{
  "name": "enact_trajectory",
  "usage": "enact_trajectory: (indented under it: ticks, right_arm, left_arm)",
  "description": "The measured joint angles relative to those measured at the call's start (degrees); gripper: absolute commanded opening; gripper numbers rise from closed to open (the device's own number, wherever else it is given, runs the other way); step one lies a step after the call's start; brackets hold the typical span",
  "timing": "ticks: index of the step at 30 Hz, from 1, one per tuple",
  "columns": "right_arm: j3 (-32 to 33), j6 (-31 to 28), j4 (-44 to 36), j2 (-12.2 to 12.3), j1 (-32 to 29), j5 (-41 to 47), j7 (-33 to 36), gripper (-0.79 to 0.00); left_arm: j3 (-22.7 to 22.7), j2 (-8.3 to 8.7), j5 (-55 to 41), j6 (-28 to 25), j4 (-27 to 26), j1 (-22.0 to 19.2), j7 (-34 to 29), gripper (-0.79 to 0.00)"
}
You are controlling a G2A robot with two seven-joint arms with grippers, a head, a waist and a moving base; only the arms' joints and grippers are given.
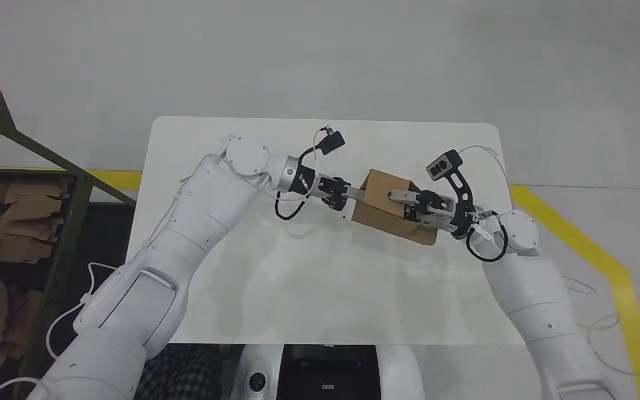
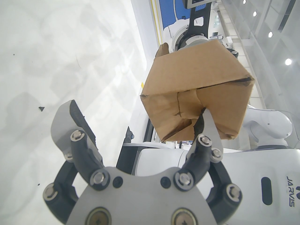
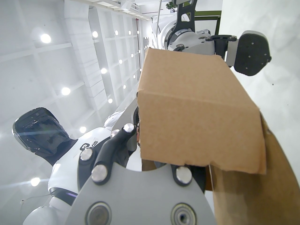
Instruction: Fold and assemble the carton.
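**While the right arm holds it, the carton needs a gentle touch**

Because it is plain brown cardboard, I judge the carton (image 1: 392,208) to be light, stiff along its creases and quick to dent in mid-panel. It sits between the two arms over the middle of the white table (image 1: 300,290), already squared into a box. My left gripper (image 2: 138,114) is spread wide at one end. One fingertip (image 2: 207,120) touches the tucked end flaps, which look crumpled and slightly torn, and the other is well clear. The right gripper (image 1: 410,200) is at the opposite end. One finger (image 3: 127,132) lies against a side wall and its partner is hidden behind the cardboard, so I read it as clamped on the carton rather than see it. A loose flap (image 3: 257,188) is not yet folded in at that end. I would take hold close to a folded edge or corner, where the board resists, and squeeze lightly. I would push flaps home with a flat pad, not a tip, since the worn end could tear further.
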Motion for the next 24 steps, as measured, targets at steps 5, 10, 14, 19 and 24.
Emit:
enact_trajectory:
  ticks: [5,10,14,19,24]
  right_arm:
    - [0.04,-0.03,-0.22,-0.01,-0.11,-0.02,0.01,-0.785]
    - [0.05,0.07,-0.3,-0.02,-0.18,0.07,0.08,-0.785]
    - [0.09,0.07,-0.35,-0.02,-0.24,0.05,0.07,-0.785]
    - [0.17,0.11,-0.42,-0.02,-0.29,-0.01,0.1,-0.785]
    - [0.15,0.3,-0.64,0.0,-0.28,-0.27,0.16,-0.785]
  left_arm:
    - [0.16,-0.07,-0.02,-0.04,0.08,-0.19,0.07,0.0]
    - [0.27,-0.12,-0.05,-0.22,0.19,-0.33,0.02,0.0]
    - [0.13,-0.11,-0.45,-0.33,0.41,-0.36,0.04,0.0]
    - [-0.27,0.0,-1.07,-0.44,0.84,-0.28,-0.14,0.0]
    - [-0.3,0.06,-0.98,-0.34,0.77,-0.25,-0.27,0.0]
